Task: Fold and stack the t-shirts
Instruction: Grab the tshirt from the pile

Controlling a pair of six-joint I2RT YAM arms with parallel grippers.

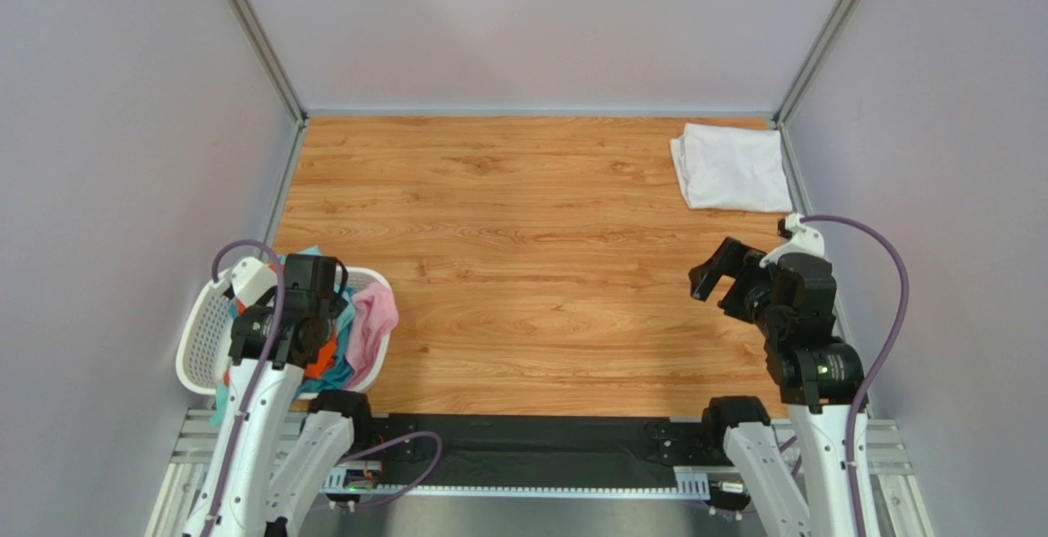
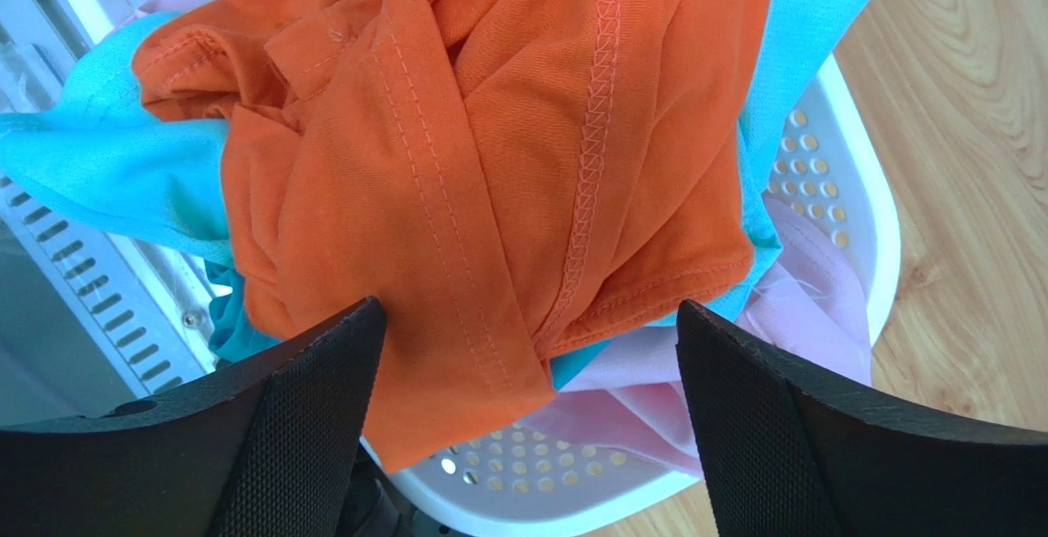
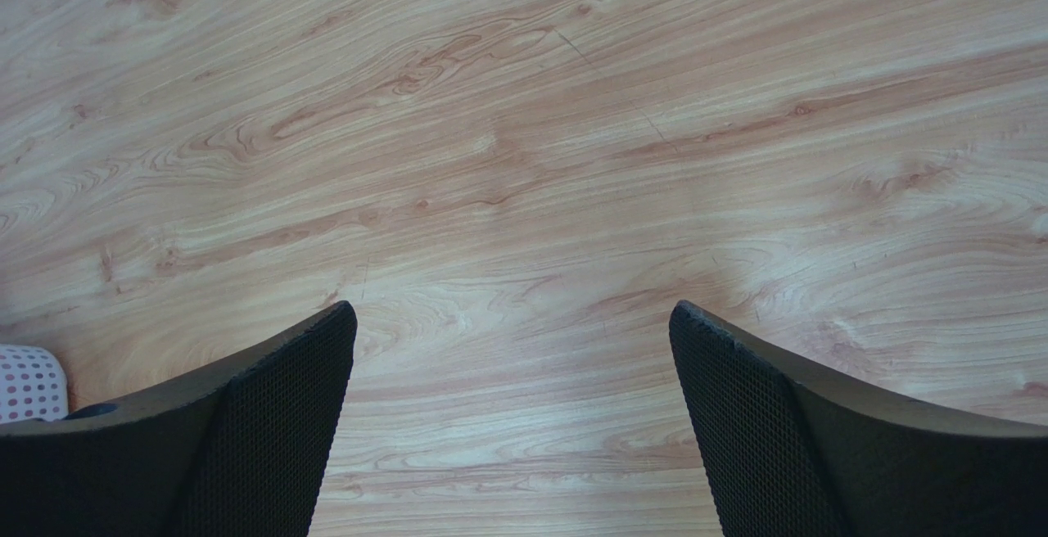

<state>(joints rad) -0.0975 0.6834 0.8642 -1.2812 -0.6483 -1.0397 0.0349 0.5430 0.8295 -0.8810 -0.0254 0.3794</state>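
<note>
A crumpled bright orange t-shirt lies on top of a teal one and a pink one inside the white mesh basket. My left gripper hangs open just above the orange cloth, holding nothing; from above the left gripper is over the basket, where the pink shirt shows at the right. A folded white t-shirt lies at the far right corner of the table. My right gripper is open over bare wood, also seen as the right gripper.
The wooden table is fenced by grey walls on three sides. The basket sits at the near left corner beside the left arm's base. A bit of the basket's rim shows at the left of the right wrist view.
</note>
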